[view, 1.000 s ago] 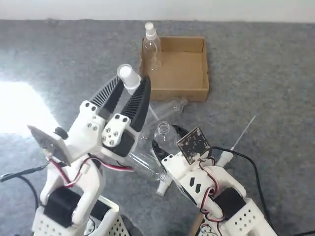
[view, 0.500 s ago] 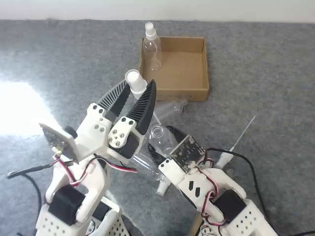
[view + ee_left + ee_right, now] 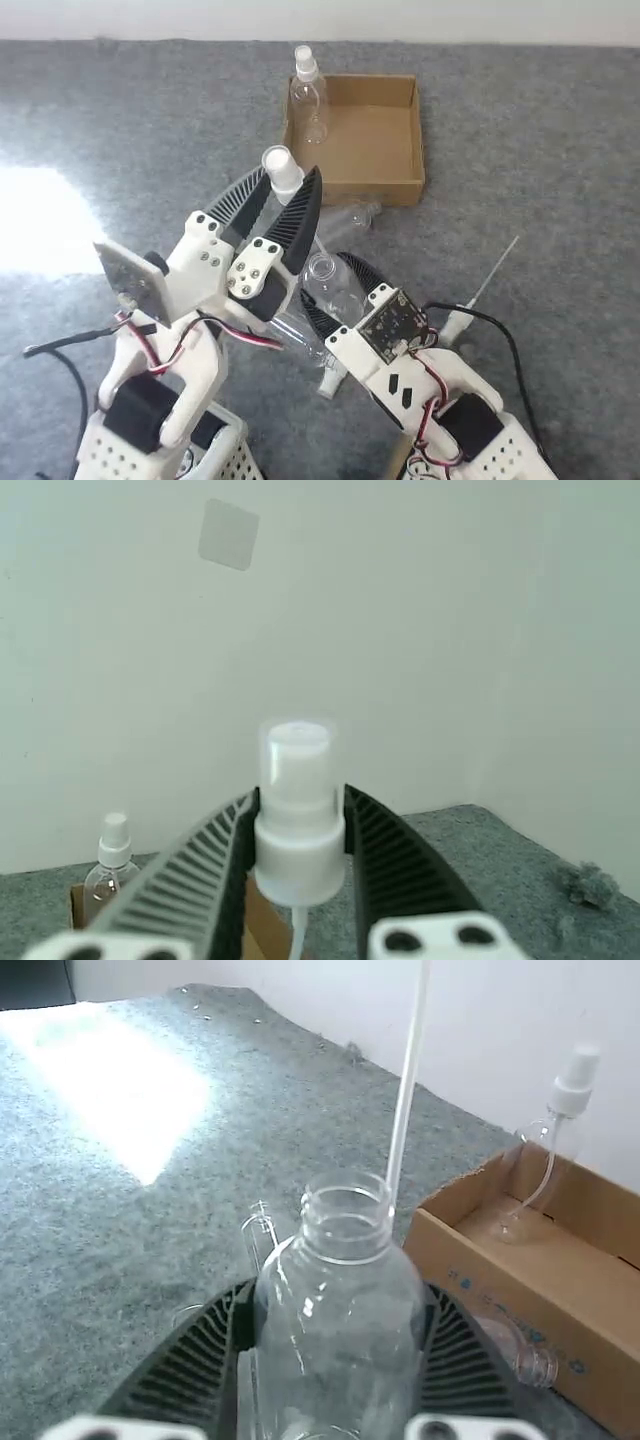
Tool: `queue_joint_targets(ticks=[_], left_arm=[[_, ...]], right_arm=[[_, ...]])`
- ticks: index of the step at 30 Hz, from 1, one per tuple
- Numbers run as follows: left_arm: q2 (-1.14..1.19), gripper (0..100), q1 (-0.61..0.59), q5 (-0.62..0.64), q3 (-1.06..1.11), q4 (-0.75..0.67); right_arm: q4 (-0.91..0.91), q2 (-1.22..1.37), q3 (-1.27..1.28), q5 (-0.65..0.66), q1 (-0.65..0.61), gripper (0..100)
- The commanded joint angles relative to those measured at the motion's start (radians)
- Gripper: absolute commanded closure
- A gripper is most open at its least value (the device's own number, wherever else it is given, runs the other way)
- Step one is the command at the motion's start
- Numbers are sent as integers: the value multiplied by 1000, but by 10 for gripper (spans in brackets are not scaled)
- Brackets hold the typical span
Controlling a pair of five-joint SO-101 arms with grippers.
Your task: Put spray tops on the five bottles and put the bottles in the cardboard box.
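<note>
My left gripper (image 3: 286, 182) is shut on a white spray top (image 3: 278, 163), held high over the table near the box's front-left corner. In the left wrist view the spray top (image 3: 298, 815) stands upright between the fingers of the left gripper (image 3: 298, 830). My right gripper (image 3: 335, 290) is shut on a clear open bottle (image 3: 330, 280), held upright just right of the left gripper. In the right wrist view the top's thin tube (image 3: 404, 1100) hangs down to the mouth of the bottle (image 3: 340, 1300). One capped bottle (image 3: 307, 95) stands in the far-left corner of the cardboard box (image 3: 365, 190).
A loose clear bottle (image 3: 354, 216) lies in front of the box and another (image 3: 288, 332) lies between the arms. A spare spray top with a long tube (image 3: 468, 305) lies right of the right arm, and one more top (image 3: 331, 379) lies just left of the right gripper.
My left gripper has carried the spray top to the right and toward the held bottle. The right gripper and its bottle have shifted slightly nearer.
</note>
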Motion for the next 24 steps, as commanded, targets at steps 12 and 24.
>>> queue_joint_targets(ticks=[12, 24], left_arm=[[-198, 988, 6, 2, -5, 55], [-198, 988, 11, 3, 114, 34]], right_arm=[[-4, -16, 5, 12, -5, 894], [-2, -18, 3, 12, -5, 894]])
